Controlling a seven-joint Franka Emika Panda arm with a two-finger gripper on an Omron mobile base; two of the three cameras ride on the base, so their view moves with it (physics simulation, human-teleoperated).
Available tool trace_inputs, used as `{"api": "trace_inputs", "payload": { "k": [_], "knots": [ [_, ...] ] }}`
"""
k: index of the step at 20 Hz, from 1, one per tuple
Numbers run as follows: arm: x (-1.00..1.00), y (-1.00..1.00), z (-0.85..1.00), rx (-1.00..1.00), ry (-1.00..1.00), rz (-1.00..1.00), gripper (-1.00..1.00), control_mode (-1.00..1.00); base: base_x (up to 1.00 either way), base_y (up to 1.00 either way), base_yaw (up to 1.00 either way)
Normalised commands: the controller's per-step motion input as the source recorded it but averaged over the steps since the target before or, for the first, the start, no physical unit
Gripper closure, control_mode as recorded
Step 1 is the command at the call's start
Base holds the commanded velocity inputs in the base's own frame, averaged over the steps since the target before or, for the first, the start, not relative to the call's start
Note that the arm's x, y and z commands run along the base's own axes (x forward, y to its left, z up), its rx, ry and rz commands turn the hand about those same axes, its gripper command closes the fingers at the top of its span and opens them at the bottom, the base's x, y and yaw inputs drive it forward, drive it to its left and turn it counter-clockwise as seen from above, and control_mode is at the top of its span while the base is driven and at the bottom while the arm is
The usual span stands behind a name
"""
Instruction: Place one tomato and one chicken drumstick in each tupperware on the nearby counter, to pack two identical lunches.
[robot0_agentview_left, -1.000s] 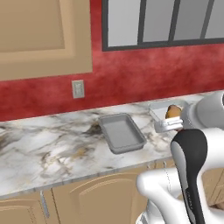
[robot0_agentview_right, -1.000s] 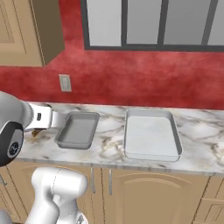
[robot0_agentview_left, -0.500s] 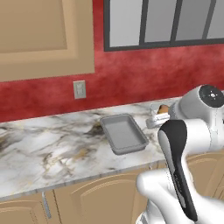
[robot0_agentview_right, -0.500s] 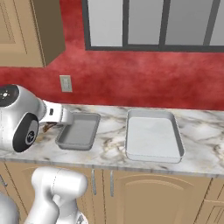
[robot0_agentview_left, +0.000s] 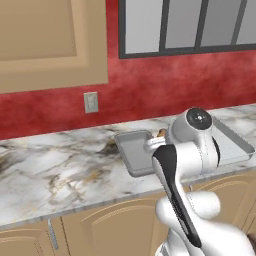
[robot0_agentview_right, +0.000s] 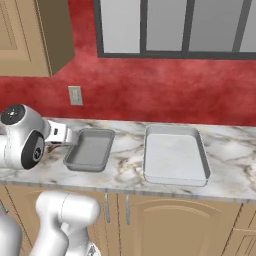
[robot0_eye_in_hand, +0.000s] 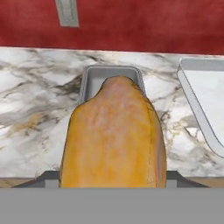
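Two grey containers sit on the counter (robot0_agentview_right: 125, 172) under the red wall: a small dark-grey tupperware (robot0_agentview_right: 90, 149) and, well to its right in the right base view, a larger pale one (robot0_agentview_right: 174, 155). Neither shows any food inside. In the left base view the small tupperware (robot0_agentview_left: 135, 151) lies just left of the arm, with the larger one (robot0_agentview_left: 234, 145) partly hidden behind the arm's round white joint.

The hand (robot0_agentview_right: 64, 136) reaches in from the left edge of the small tupperware, level with its rim, in the right base view. In the left base view a brown bit of the drumstick (robot0_agentview_left: 161, 133) peeks out beside the white wrist, at the tupperware's right edge. The hand view gives the close look — a golden-brown chicken drumstick (robot0_eye_in_hand: 114, 135) rises from the bottom of the picture, held in the hand, its rounded end overlapping the near part of the small tupperware (robot0_eye_in_hand: 93, 79) beyond it. The fingertips themselves are hidden by the meat, so the grip shows by the drumstick's place in the hand, not by the pads.

The marble counter (robot0_eye_in_hand: 30, 113) spreads to both sides, a corner of the larger tupperware (robot0_eye_in_hand: 202, 100) shows at right, and a beige wall outlet (robot0_eye_in_hand: 67, 12) sits on the red wall above. No tomato can be made out.
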Motion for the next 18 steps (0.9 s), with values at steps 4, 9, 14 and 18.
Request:
{"api": "trace_inputs", "payload": {
  "k": [4, 9, 14, 18],
  "knots": [
    [0.54, 0.17, -0.15, 0.02, 0.05, 0.00, 1.00, -1.00, 0.00, 0.00, 0.00],
    [0.72, -0.08, -0.23, 0.11, 0.11, 0.00, 1.00, -1.00, 0.00, 0.00, 0.00],
    [0.66, -0.07, -0.32, 0.09, 0.09, 0.00, 1.00, -1.00, 0.00, 0.00, 0.00],
    [0.55, 0.00, -0.37, 0.00, 0.00, 0.00, 1.00, -1.00, 0.00, 0.00, 0.00]
  ]
}}
